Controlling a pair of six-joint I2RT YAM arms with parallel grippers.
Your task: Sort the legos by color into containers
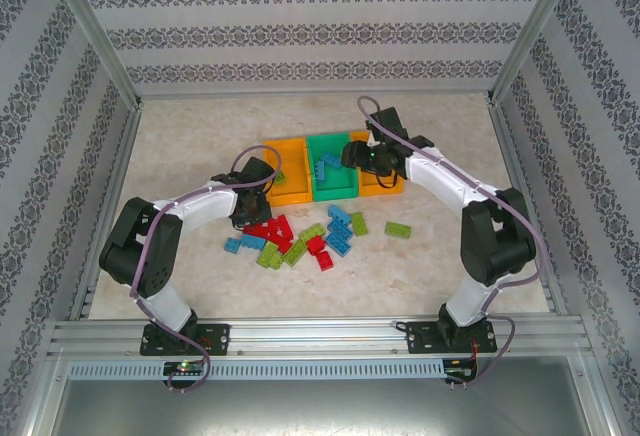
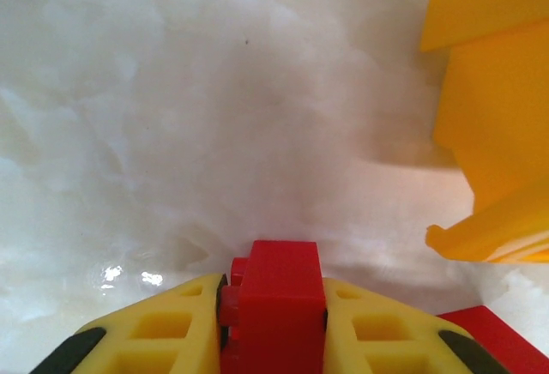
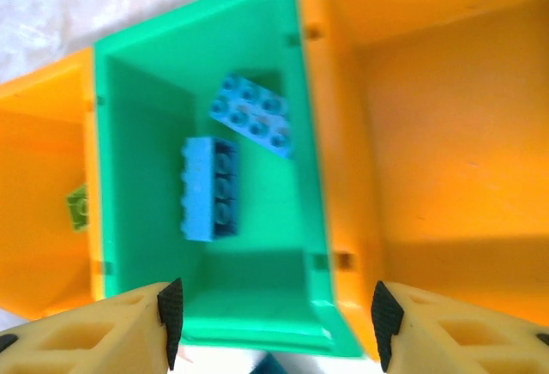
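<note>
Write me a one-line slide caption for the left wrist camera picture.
Left gripper shut on a red brick, pale tabletop ahead, orange bin at the right edge.

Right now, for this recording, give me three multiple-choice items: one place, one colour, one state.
1. The right claw hangs above: A the green bin; B the left arm's base; C the far wall.
2. The green bin's contents are: A red; B blue; C lime.
3. The left claw is: A wide open; B shut on nothing; C shut on a red brick.
A: the right wrist view looks down into that bin between the fingers.
B: two blue bricks lie there.
C: the left wrist view shows the red brick clamped.
</note>
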